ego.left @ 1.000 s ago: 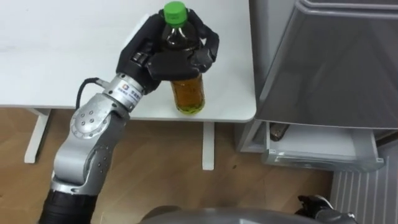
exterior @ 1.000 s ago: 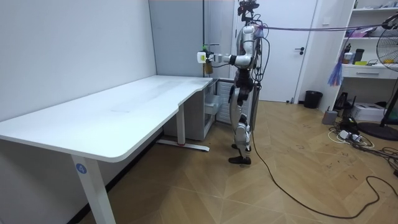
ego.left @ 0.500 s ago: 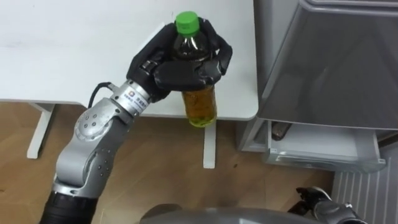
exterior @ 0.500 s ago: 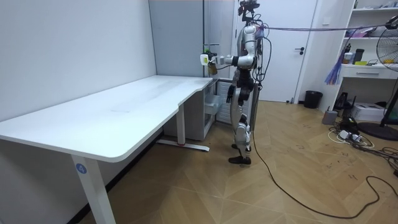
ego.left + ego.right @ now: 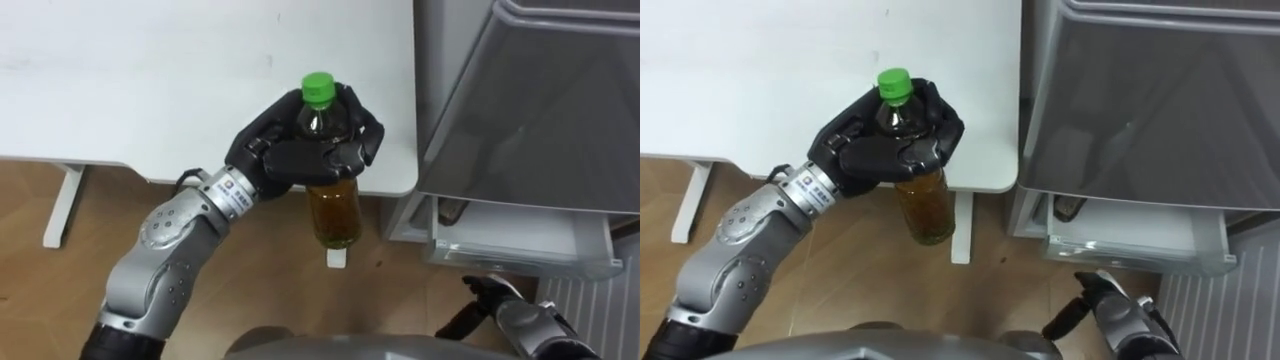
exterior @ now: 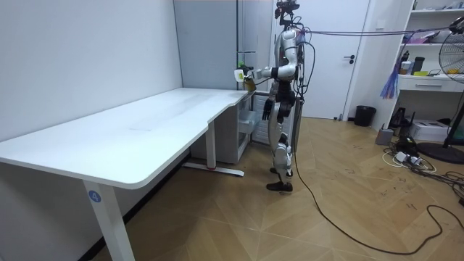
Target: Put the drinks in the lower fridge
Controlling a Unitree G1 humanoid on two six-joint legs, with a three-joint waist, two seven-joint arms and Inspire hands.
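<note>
Bottle (image 5: 335, 210) upright in the left hand (image 5: 285, 160) — fingers (image 5: 350, 155) clenched round its shoulder; green cap (image 5: 318, 88) above them.

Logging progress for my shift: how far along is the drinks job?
Done: the green-capped amber tea bottle is held off the white table. In hand: the left hand curls fingers round it. Left: place it in the open lower fridge drawer.

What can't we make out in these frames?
- Green-capped amber plastic bottle: upper body wrapped by the left robot hand, eye views; too small in room view.
- Open grey fridge drawer: inside mostly under the grey fridge door; one dark item unidentifiable.
- Right robot hand: at bottom edge, eye views; state unclear.
</note>
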